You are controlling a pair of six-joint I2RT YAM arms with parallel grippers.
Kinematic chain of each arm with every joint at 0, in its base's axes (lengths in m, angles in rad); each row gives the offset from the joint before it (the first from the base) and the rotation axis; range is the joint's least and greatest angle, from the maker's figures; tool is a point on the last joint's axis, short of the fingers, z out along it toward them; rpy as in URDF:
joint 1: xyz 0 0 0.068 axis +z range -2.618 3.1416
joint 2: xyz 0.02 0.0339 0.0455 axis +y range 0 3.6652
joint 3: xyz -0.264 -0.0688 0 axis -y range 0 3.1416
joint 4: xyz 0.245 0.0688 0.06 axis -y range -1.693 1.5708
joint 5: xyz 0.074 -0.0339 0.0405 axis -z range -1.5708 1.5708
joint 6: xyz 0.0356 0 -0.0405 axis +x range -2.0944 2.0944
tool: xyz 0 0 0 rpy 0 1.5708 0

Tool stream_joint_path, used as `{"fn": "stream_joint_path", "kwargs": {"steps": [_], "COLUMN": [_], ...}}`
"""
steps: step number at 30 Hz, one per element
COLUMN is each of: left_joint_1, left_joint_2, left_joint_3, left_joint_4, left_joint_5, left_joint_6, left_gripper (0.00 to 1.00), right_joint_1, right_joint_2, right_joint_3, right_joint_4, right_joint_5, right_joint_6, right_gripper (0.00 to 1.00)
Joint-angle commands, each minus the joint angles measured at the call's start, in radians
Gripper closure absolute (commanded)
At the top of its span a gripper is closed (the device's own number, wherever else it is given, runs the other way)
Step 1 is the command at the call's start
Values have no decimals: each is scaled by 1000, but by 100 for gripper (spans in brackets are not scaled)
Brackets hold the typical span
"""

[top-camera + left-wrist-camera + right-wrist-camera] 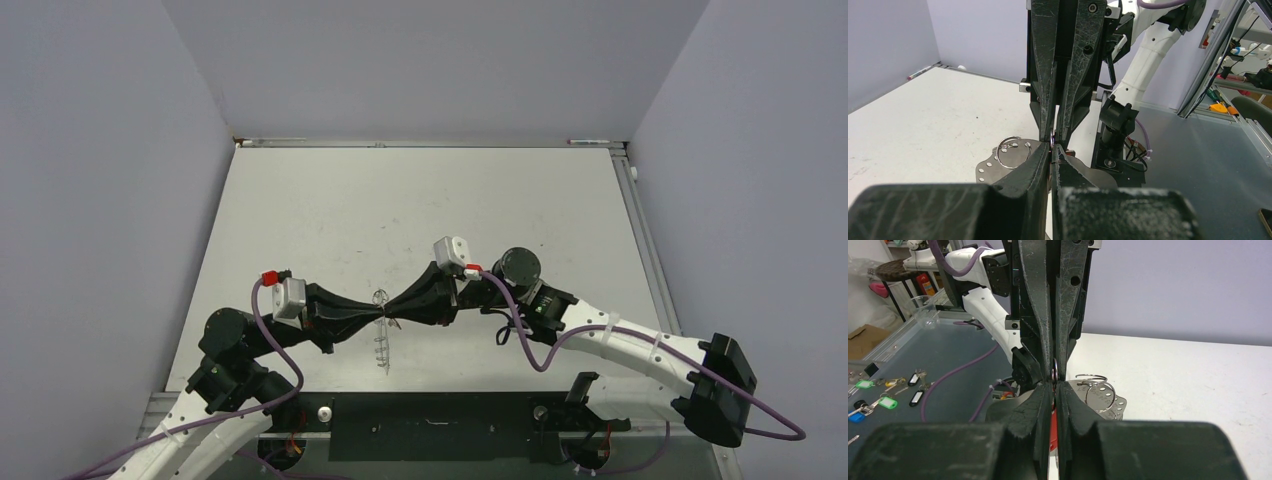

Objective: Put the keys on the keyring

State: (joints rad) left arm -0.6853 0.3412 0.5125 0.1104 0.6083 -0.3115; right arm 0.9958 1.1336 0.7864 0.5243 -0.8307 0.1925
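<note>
Mid-table, the right gripper (1054,386) is clamped on the one red-headed key (1053,432). It meets the left gripper (1051,148) tip to tip; that one is pinched fully closed, and what it holds is unclear. Just beyond them, several keyrings hang along a holed metal plate (985,167). Threading looks unfinished: the key is not on the ring.

Silvery keyrings (1100,384), apparently red-headed key (1053,432), white table (400,200), purple cables (254,310)
</note>
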Motion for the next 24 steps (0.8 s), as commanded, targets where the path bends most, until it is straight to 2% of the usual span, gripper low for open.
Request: {"fn": "stream_joint_path", "kwargs": {"steps": [1,7,12,24], "left_joint_1": [3,4,4,2], "left_joint_2": [5,15,15,-7], "left_joint_3": [8,10,17,63], "left_joint_4": [75,69,50,-165], "left_joint_5": [6,5,1,6], "left_joint_6": [-11,-11,5,162], "left_gripper": [100,99,84,62], "right_joint_1": [10,9,10,8], "right_joint_2": [14,-5,-17,-85], "right_joint_3": [49,43,53,110], "right_joint_4": [32,-8,-80,-401], "right_joint_5": [-32,-23,-4,78], "right_joint_6": [-42,-77,-117,-271], "right_gripper": [95,95,95,95]}}
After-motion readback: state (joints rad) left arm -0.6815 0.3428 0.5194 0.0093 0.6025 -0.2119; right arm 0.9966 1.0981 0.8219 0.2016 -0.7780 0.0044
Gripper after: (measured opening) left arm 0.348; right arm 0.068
